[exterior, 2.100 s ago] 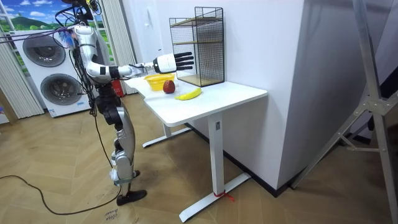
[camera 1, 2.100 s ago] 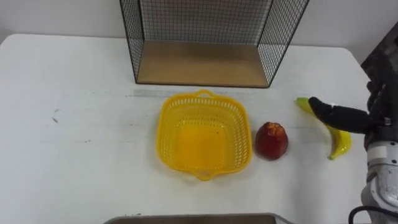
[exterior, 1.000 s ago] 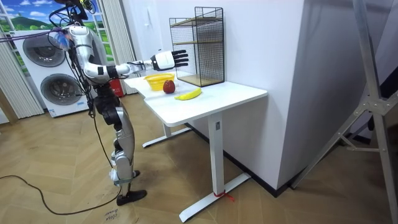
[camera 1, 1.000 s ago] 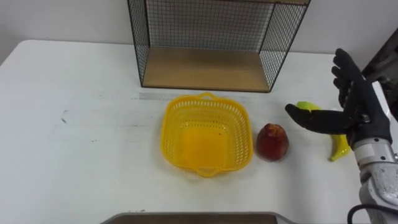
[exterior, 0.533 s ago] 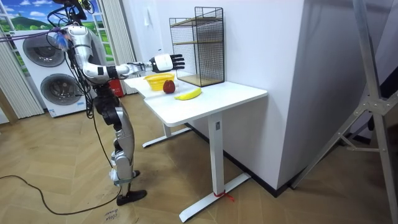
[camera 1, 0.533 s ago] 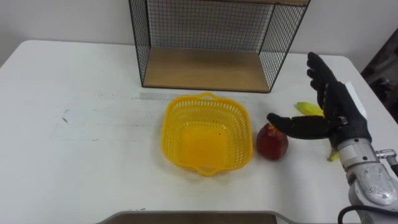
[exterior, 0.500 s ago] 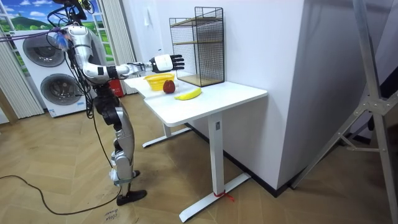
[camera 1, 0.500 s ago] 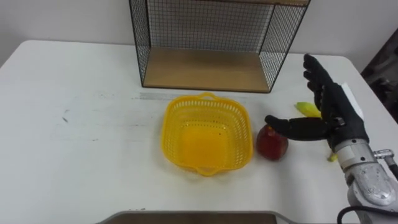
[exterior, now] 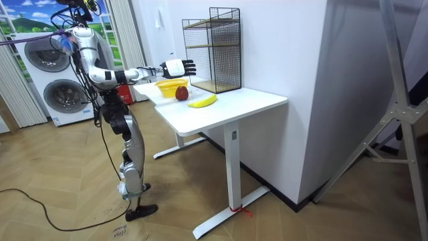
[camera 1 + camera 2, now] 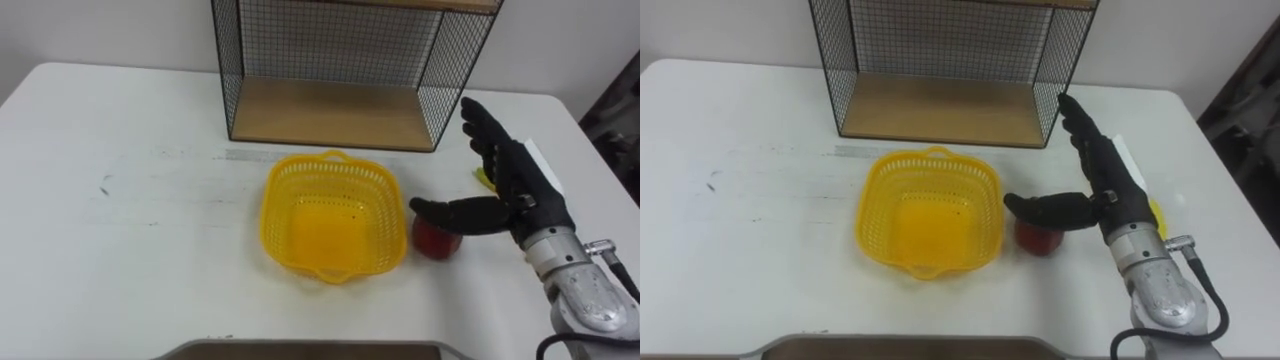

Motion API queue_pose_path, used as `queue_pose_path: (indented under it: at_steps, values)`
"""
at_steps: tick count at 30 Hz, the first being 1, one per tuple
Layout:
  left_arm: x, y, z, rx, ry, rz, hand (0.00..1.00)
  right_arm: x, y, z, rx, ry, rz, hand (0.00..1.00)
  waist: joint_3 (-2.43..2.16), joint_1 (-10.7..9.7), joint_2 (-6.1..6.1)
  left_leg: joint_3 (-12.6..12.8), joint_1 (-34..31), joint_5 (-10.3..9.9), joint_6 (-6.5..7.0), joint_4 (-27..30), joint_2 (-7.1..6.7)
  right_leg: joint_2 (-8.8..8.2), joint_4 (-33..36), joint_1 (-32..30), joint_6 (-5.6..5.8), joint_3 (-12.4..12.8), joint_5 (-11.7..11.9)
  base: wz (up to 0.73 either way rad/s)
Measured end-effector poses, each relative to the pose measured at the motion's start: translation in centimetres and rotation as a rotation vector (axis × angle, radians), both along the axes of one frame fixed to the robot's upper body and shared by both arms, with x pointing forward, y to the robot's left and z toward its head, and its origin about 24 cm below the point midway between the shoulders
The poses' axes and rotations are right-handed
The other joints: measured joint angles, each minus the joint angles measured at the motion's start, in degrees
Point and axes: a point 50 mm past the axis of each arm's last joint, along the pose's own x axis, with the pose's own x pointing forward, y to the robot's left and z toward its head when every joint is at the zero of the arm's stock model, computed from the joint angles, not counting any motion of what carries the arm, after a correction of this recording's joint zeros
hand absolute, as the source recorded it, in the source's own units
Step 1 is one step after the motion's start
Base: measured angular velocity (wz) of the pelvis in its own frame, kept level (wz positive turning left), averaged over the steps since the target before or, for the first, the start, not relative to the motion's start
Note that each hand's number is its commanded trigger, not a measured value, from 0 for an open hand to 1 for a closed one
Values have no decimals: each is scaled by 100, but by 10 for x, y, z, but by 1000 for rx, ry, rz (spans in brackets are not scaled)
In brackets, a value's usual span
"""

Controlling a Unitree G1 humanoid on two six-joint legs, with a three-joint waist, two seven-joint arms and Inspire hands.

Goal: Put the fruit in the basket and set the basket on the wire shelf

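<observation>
A yellow plastic basket (image 10: 283, 186) stands empty in the middle of the white table (image 10: 130, 220). Just right of it lies a red apple (image 10: 436, 243). My right hand (image 10: 520, 190) hovers over the apple, open, fingers straight and pointing away from me, thumb stretched across the apple's top. Most of the yellow banana (image 10: 482, 178) is hidden behind the hand. The black wire shelf (image 10: 345, 70) with its wooden floor stands behind the basket. In the room view I stand at the table's long side with the right hand (image 9: 175, 67) reaching over the apple (image 9: 181, 93) and the banana (image 9: 202, 101).
The wire shelf's open front faces me, and its wooden floor (image 10: 330, 108) is bare. Bare tabletop stretches to the left of the basket. Two washing machines (image 9: 47, 80) stand behind me in the room view.
My right hand has moved left, from above the banana to above the apple, and its thumb now covers the apple's top. The fruit and basket have not moved.
</observation>
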Motion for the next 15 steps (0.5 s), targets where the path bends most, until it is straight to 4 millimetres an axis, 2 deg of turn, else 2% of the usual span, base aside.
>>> queue_pose_path:
  at_steps: [6,9,11,15]
  values:
    - [0,0,0,-1,-1,0,0,-1,-2,-8,-39,39,-5,0,-6,-1,7,-7,-4,0,0,2,0,0,0,-6,0,2,0,0]
    - [-1,0,0,-7,3,2,0,-5,-4,-14,-56,76,-10,0,-42,1,33,-7,-2,0,0,3,0,0,0,-7,0,6,0,0]
    - [-1,0,0,-14,6,-1,0,-6,-6,-18,-60,94,-15,0,-45,-3,44,-8,0,0,0,5,0,0,0,-6,0,1,0,0]
    - [-2,0,0,-15,8,-3,0,-10,-13,-37,-65,179,-47,0,-66,-1,18,-10,-3,0,0,5,0,-1,1,-6,0,-15,0,0]
